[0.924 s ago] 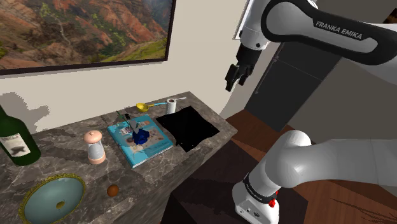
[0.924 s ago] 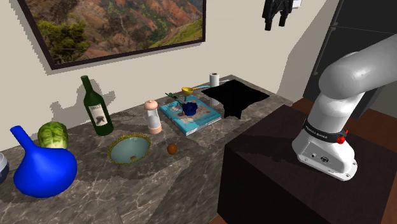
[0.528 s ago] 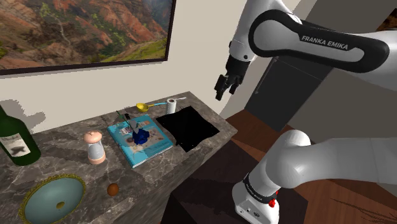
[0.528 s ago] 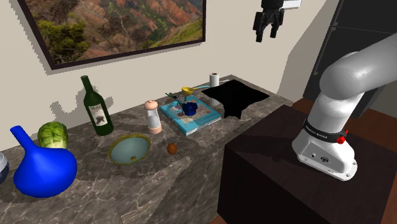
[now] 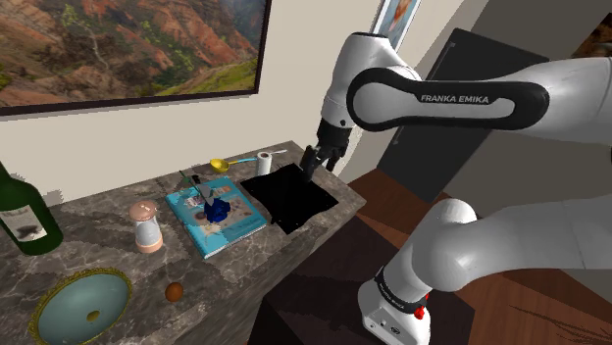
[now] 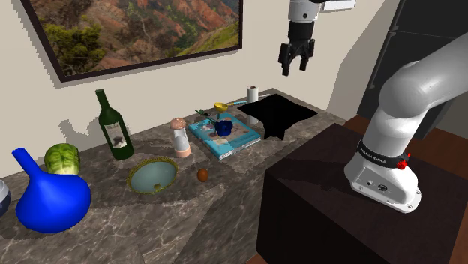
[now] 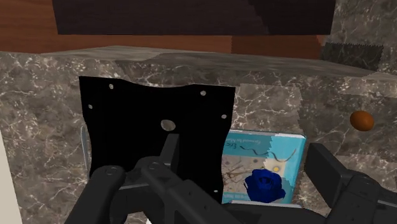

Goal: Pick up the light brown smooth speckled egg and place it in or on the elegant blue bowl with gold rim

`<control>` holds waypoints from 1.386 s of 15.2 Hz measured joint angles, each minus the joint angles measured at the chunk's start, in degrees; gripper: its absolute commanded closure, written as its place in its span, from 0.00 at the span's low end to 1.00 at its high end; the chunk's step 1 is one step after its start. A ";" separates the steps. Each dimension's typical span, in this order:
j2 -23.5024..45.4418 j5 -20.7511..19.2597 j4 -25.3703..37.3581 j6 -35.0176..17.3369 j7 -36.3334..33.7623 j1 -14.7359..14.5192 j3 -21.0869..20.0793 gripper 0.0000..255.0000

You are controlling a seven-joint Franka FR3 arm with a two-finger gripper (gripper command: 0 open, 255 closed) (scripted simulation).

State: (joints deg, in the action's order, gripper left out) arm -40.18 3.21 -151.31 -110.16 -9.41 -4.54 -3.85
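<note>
We are seeing the all-black two-finger gripper hanging fingers-down, spread apart, empty, over the flat black mat; small brown egg well away.

The shoulder view's left edge cuts the neck of a green bottle, while a landscape painting runs off its top and left. A speck lying in the blue bowl is too small to name. In the wrist view, the gripper covers the near end of the black sheet and part of the blue book. The second exterior view's left edge clips a rounded grey-blue thing.
</note>
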 measured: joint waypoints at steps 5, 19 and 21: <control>7.21 3.86 -2.26 -9.91 -3.69 -2.62 -3.51 0.00; 36.83 9.49 1.95 -37.64 -12.87 -8.10 -12.27 0.00; 41.28 9.13 3.52 -40.88 -14.37 -8.73 -13.02 0.00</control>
State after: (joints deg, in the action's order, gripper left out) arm 1.10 12.34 -147.78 -151.04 -23.78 -13.27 -16.87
